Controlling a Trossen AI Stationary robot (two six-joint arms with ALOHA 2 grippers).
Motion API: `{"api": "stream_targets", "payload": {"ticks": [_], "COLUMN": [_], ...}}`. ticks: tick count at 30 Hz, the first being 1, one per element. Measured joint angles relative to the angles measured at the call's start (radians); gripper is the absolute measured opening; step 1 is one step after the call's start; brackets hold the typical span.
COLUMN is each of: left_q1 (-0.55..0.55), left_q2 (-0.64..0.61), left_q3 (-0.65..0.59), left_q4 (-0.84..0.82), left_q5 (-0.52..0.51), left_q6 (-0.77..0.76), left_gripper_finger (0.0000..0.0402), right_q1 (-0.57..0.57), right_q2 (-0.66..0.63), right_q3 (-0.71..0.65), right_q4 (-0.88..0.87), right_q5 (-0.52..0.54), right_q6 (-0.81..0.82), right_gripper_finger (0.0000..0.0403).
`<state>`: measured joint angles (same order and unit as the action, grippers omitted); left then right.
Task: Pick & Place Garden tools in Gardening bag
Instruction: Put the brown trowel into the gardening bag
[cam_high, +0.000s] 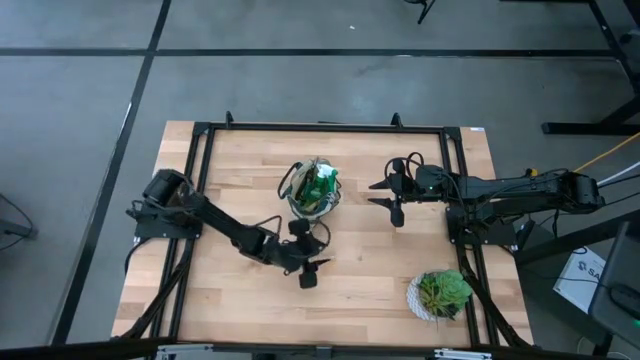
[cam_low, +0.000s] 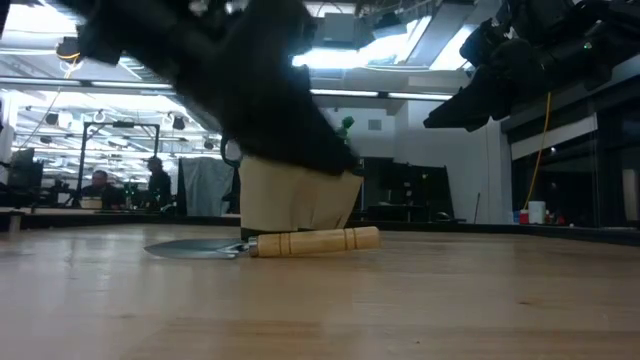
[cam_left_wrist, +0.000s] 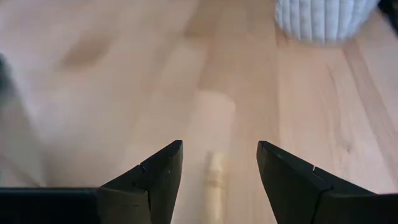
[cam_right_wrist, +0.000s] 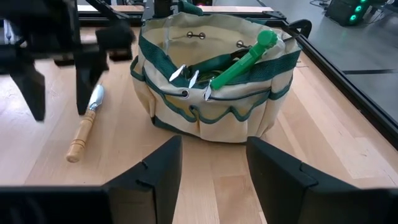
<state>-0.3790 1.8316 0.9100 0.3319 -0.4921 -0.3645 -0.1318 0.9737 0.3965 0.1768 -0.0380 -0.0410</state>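
Trowel flat on table, beside bag. Stiff, light, blade-heavy; wooden handle best hold. Left gripper spread above handle; right gripper spread, waiting.

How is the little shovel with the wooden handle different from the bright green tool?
The trowel lies flat on the table, outside the gardening bag; the green tool is already in the bag, leaning with its end poking over the rim. The trowel has a silver blade and pale wooden handle; the green tool is bright green all over. The left hand hangs open right above the trowel; nothing is near the green tool. Both are long, thin garden tools.
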Motion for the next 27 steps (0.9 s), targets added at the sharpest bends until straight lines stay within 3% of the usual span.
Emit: {"api": "stream_targets", "payload": {"ticks": [9, 27], "left_q1": [0.016, 0.010], "left_q2": [0.071, 0.068], "left_q3": [0.000, 0.003], "left_q4": [-0.012, -0.250], "left_q5": [0.047, 0.091], "left_q6": [-0.022, -0.047], "left_gripper_finger": [0.0203, 0.0203], "right_q1": [0.000, 0.000], "right_q2": [0.000, 0.000], "right_q3": [0.000, 0.000], "right_q4": [0.000, 0.000], "right_q5": [0.000, 0.001], "right_q6": [0.000, 0.000], "right_gripper_finger": [0.0181, 0.0181]}}
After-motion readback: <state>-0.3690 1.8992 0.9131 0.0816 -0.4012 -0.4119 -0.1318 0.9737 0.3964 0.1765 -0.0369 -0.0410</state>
